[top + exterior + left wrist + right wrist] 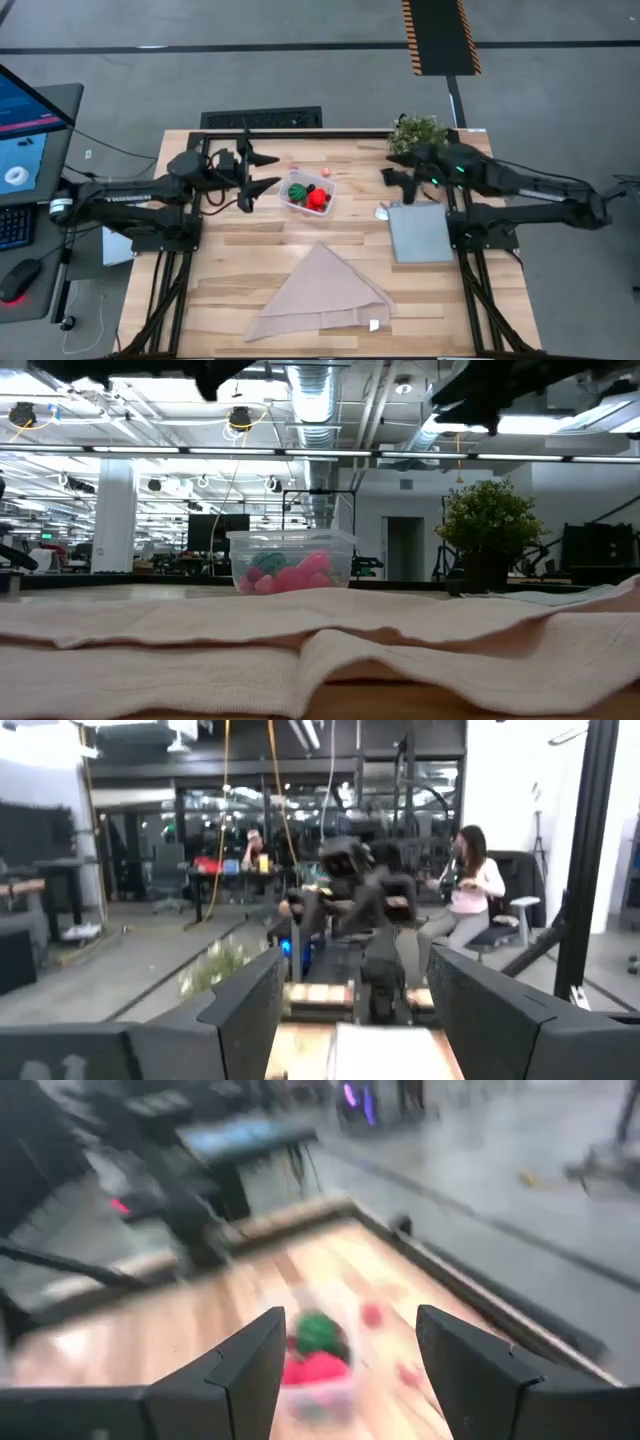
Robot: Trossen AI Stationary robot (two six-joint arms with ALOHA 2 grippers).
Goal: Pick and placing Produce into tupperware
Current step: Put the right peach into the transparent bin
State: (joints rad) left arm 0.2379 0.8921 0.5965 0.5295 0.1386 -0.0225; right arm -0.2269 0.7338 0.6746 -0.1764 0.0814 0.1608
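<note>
The clear tupperware stands on the wooden table and holds a green striped ball and a red pepper-like piece. The low view shows the tupperware upright on its base. Two tiny pink-red bits lie on the wood just beyond it; the right wrist view shows them as red spots. My left gripper is open, in the air left of the tub. My right gripper is open, in the air right of the tub, facing it.
A bushy potted plant stands at the far right, close to my right arm. A flat grey panel lies under that arm, with a small white object beside it. A beige folded cloth covers the near middle. People sit in the room beyond.
</note>
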